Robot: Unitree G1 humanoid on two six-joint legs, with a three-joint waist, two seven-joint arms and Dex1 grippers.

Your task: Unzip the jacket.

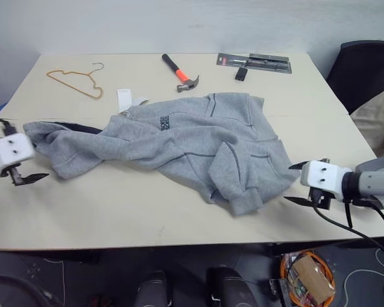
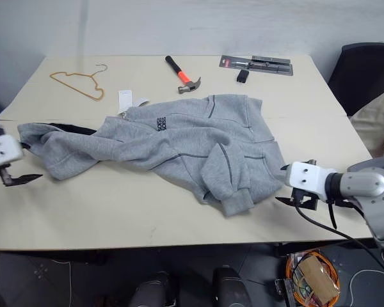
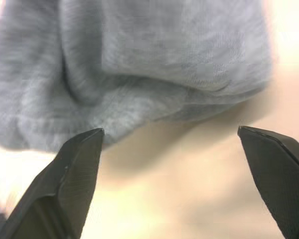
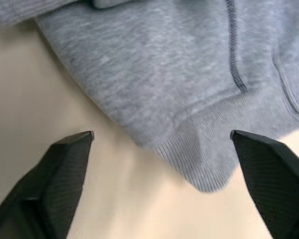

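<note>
— Jacket (image 1: 192,144) position?
— Crumpled across the middle of the table (image 1: 115,211), hood end toward the left gripper (image 1: 27,178), ribbed hem toward the right gripper (image 1: 299,183).
— Fingers?
— Both pairs spread wide, holding nothing, just off the fabric.

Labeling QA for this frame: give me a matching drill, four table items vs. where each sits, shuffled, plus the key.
Column 1:
1. jacket
2. hammer
3. wire hanger
4. left gripper

Column 2:
A. far edge of the table, near the middle, orange-and-black handle
B. open, beside the hood end of the grey fleece, holding nothing
C. spread crumpled across the table's centre
D. far left corner area of the table

Pairs: 1-C, 2-A, 3-D, 4-B
</note>
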